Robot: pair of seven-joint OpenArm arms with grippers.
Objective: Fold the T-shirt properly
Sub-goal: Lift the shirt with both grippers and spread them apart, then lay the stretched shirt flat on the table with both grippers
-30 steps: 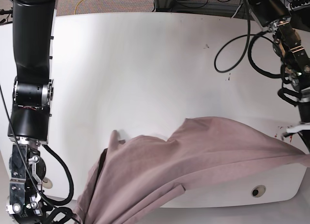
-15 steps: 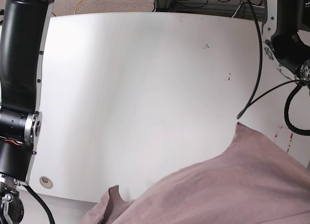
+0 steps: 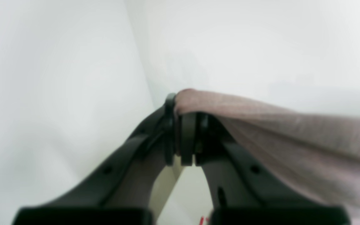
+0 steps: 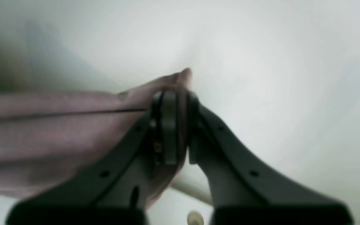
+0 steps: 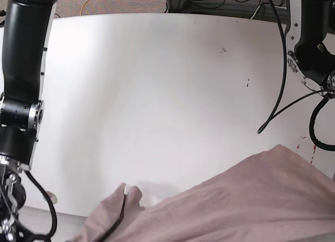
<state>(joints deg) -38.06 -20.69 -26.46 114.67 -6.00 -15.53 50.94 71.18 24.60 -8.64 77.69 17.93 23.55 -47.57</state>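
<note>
The dusty mauve-brown cotton T-shirt (image 5: pixel 246 200) is held raised over the white table (image 5: pixel 157 95), near its front edge. Its fabric is pinched by the left gripper (image 3: pixel 184 120) and the right gripper (image 4: pixel 173 109). Slippage is judged possible where only a narrow edge is clamped.

— Where does the large dusty mauve-brown cotton T-shirt (image 5: pixel 241 200) sit for you?

— Along the near edge of the wide white bench (image 5: pixel 157 85) in your base view, spread from the near right corner toward the near left, where a small bunched corner (image 5: pixel 125 192) pokes up. Behind it the bench runs back to the far edge.

— And your arms?

— Your right arm (image 5: pixel 23 69) stands along the left side of that view, your left arm (image 5: pixel 314 38) at the far right corner. The left tool (image 3: pixel 184 122) has cloth in it, the shirt trailing off to its right. The right tool (image 4: pixel 173 103) has cloth in it too, the shirt trailing off to its left.

— Anything else?

— A black cable (image 5: pixel 280 75) hangs over the right side of the bench, behind the shirt.
</note>
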